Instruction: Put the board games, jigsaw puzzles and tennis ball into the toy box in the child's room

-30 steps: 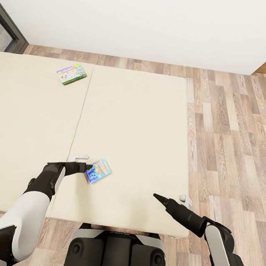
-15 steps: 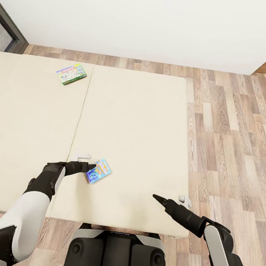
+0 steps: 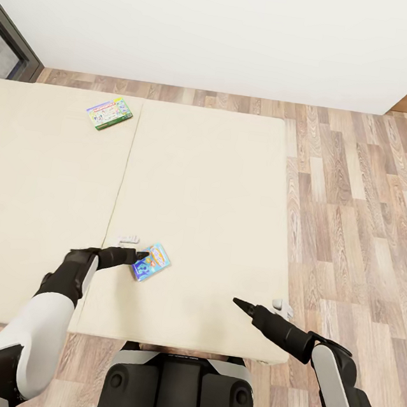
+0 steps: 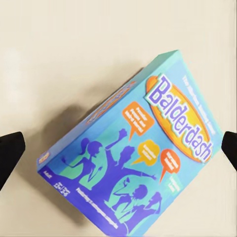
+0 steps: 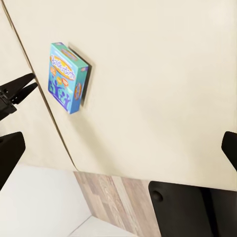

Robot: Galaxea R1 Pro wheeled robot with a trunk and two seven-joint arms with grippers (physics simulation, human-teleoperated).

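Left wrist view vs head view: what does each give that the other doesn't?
Left wrist view alone: the printed lid of the blue board game close up, title "Balderdash" readable, with a dark fingertip at each side edge of the picture, clear of the box. Head view alone: the white-green-yellow board game farther up the bed, the right gripper, and the wood floor. Both: the blue game on the cream mattress.

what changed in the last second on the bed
Very little. The left hand eased slightly to the right over the blue game, open around it in the wrist view, not gripping. The right hand barely drifted. Both games, blue and green, lie where they were on the bed.
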